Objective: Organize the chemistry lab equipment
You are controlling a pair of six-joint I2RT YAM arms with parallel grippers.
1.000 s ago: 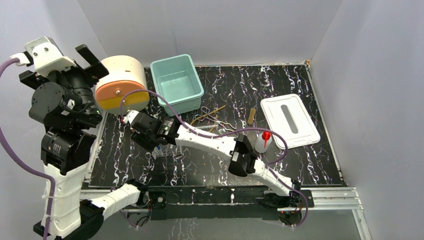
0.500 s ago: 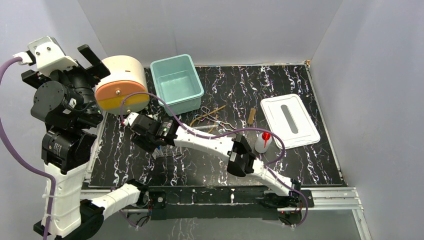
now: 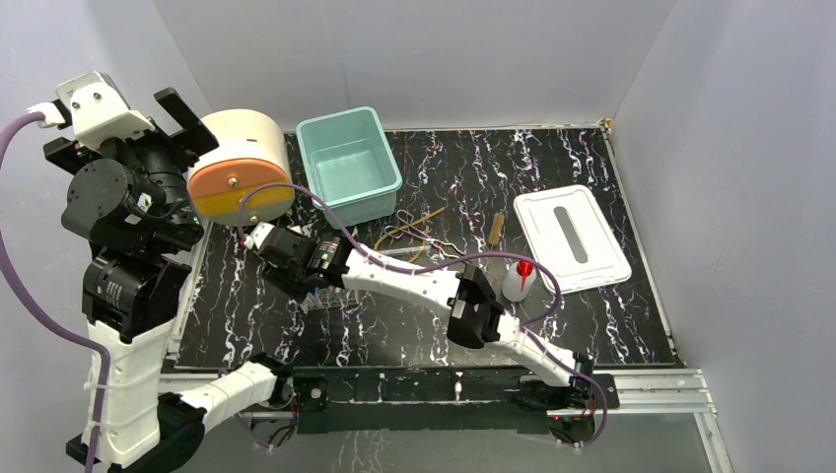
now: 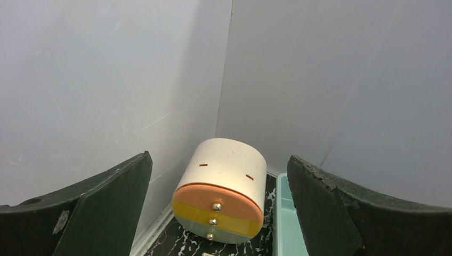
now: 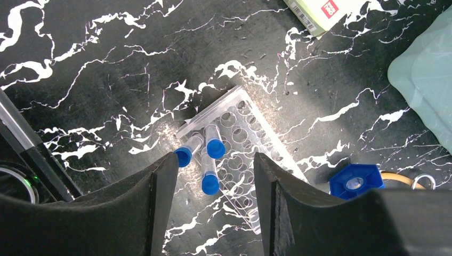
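Right gripper (image 5: pixel 216 160) poised directly above the clear perforated plastic rack (image 5: pixel 250 133), jaws parted and gripping nothing. Three blue-capped clear vials (image 5: pixel 215 148) stand upright in the rack's holes. Left gripper (image 4: pixel 217 157), raised well left of the rack, gapes wide and empty, facing the cream-and-orange drum (image 4: pixel 224 176).

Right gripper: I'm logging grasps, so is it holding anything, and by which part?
Nothing; the right gripper is open over the vials and rack.
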